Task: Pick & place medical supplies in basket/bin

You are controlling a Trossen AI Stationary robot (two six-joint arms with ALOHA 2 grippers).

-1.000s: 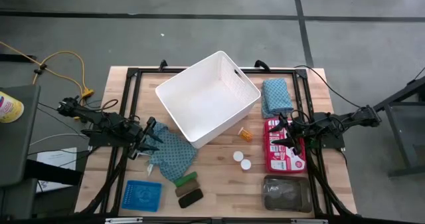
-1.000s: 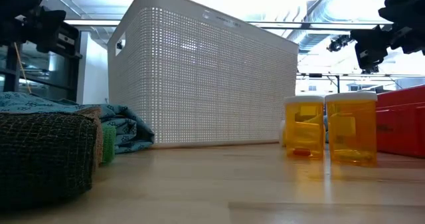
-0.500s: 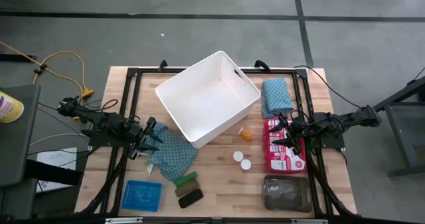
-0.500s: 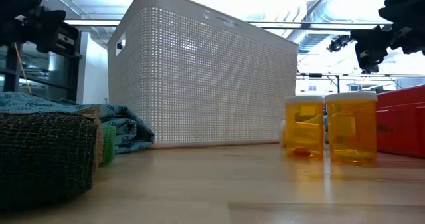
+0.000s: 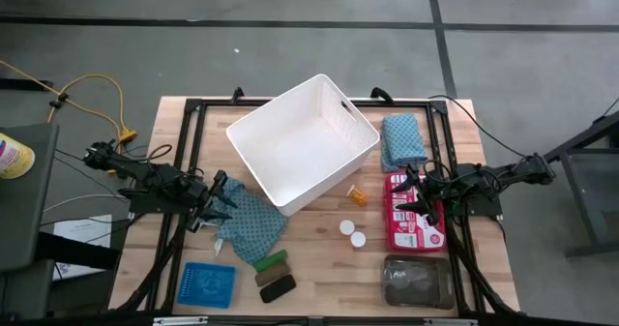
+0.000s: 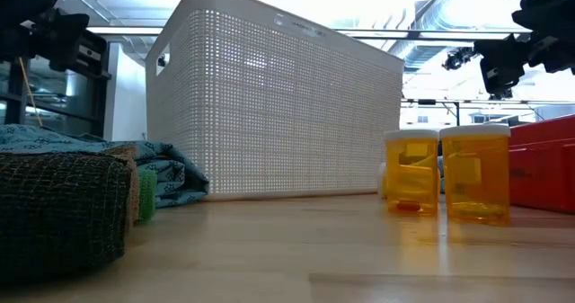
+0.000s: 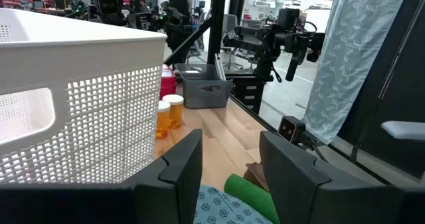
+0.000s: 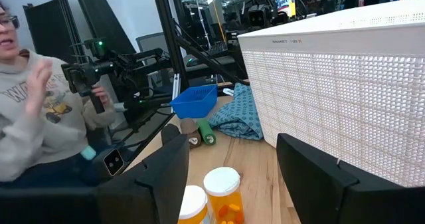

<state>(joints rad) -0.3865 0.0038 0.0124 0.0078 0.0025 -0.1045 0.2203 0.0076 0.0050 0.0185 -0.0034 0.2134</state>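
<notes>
The white lattice basket [image 5: 302, 142] stands on its base at the table's middle. One teal cloth [image 5: 250, 222] lies spread at its near left, and a folded one [image 5: 401, 140] lies at its right. A small orange pill bottle [image 5: 358, 195] lies near the basket's right corner. Two white-capped orange bottles [image 5: 352, 233] stand upright, also seen in the low view [image 6: 445, 173]. A green piece [image 5: 273, 261] and a dark-brown piece [image 5: 279, 287] lie near the front. My left gripper [image 5: 221, 198] is open above the left cloth's edge [image 7: 219, 207]. My right gripper [image 5: 418, 195] is open above a red box [image 5: 414, 212].
A blue mesh tray [image 5: 209, 284] sits at the front left and a grey see-through tray [image 5: 418, 281] at the front right. A person [image 8: 40, 117] sits beyond the table's front edge. Bare wood lies between the bottles and the front edge.
</notes>
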